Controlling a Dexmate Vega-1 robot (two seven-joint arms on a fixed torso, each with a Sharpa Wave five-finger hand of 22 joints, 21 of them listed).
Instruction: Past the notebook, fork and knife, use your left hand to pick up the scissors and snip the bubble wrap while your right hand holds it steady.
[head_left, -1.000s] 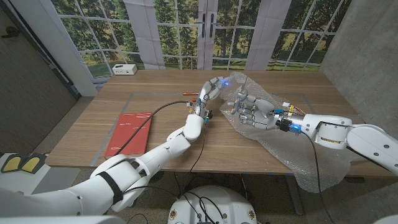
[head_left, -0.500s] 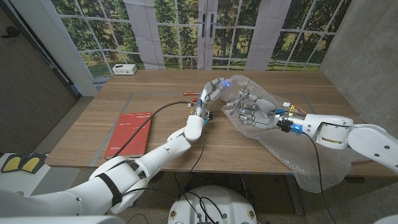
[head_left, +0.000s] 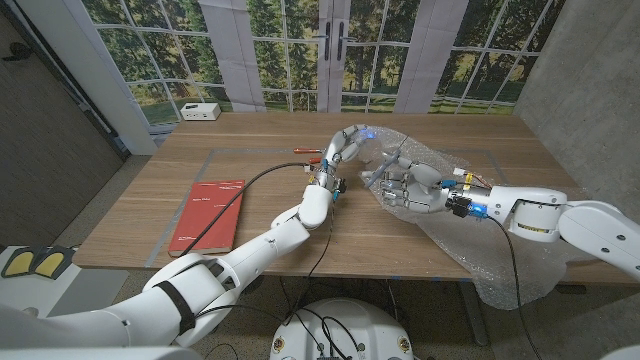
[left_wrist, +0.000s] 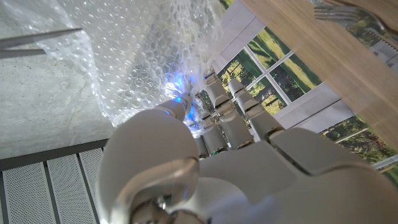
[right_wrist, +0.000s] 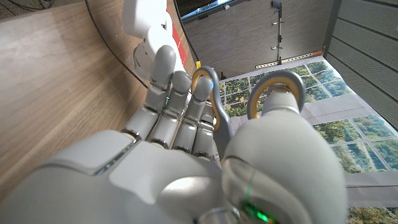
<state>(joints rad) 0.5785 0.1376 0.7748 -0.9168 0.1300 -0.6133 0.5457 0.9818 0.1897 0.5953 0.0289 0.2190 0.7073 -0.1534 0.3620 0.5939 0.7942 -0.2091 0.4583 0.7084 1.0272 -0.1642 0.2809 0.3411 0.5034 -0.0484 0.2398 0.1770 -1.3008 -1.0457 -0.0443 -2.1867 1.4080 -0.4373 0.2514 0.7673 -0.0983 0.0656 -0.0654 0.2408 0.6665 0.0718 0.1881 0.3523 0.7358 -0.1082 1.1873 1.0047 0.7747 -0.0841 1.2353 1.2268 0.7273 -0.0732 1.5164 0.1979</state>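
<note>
**What cannot be made out**

The scissors (left_wrist: 37, 42) run off the left wrist picture's edge, handles unseen. Bubble wrap (head_left: 480, 250) hides part of the left hand. The fork (left_wrist: 348, 15) is cut off and blurred.

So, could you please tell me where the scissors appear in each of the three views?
Head view: scissors, small, centre-right, at the right robot hand fingertips.
Left wrist view: blades at the upper left, beside the bubble wrap.
Right wrist view: handle loops, upper middle.
Shared landmark: the wooden table.
</note>
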